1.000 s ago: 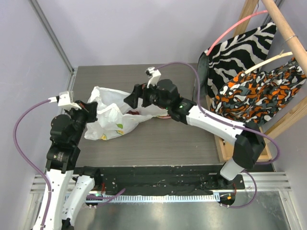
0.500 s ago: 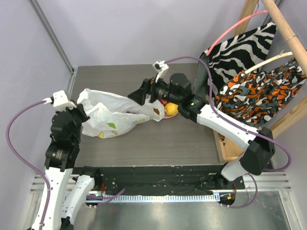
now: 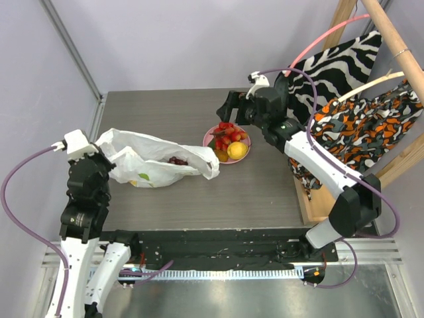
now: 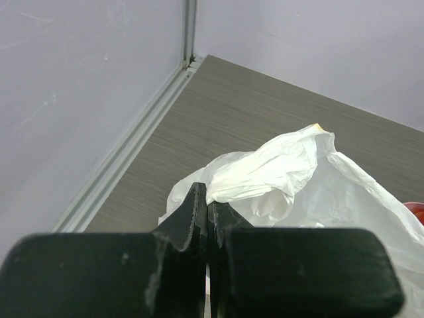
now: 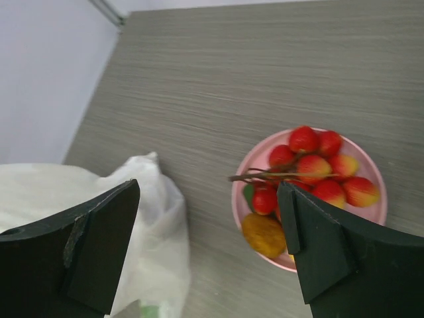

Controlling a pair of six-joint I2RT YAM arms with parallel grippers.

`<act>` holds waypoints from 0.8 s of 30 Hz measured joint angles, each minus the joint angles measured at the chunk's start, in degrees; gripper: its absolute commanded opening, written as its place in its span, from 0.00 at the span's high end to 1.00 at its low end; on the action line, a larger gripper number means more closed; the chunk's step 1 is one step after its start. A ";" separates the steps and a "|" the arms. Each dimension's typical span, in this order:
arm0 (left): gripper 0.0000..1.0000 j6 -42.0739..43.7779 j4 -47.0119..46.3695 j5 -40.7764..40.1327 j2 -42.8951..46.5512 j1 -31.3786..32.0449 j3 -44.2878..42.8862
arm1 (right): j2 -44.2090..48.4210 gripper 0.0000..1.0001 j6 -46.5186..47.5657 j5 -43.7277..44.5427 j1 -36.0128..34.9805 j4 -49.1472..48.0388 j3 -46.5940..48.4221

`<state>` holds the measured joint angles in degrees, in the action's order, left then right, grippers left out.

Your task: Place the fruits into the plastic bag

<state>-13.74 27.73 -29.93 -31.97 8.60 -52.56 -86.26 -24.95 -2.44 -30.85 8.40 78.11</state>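
Plastic bag [image 3: 151, 163] dragged left in left pincer [image 4: 207, 202], right pincer [image 5: 209, 199] withdrawn, open

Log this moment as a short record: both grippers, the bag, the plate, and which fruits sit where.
left gripper: shut on the plastic bag at its left end
right gripper: open, empty, raised near the pink plate
pink plate: beside the bag's right end
on plate: red fruits, lemon, orange-brown piece
in bag: dark grape bunch shows at the mouth
task state: plate fruits not yet bagged
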 measured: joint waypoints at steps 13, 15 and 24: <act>1.00 0.68 -0.17 0.35 0.81 0.00 1.55 | -12.83 0.05 6.14 9.01 0.85 10.23 0.09; 1.00 0.70 -0.42 1.11 1.03 0.00 2.01 | -13.16 0.05 6.71 9.81 0.85 10.67 -0.50; 1.00 0.68 -0.50 2.73 1.25 0.00 2.51 | -14.67 0.05 7.98 11.87 0.31 10.67 -1.95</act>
<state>-13.06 27.22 -27.20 -30.72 8.60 -50.04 -100.92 -16.97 9.43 -30.55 19.07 76.16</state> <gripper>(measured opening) 0.021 0.939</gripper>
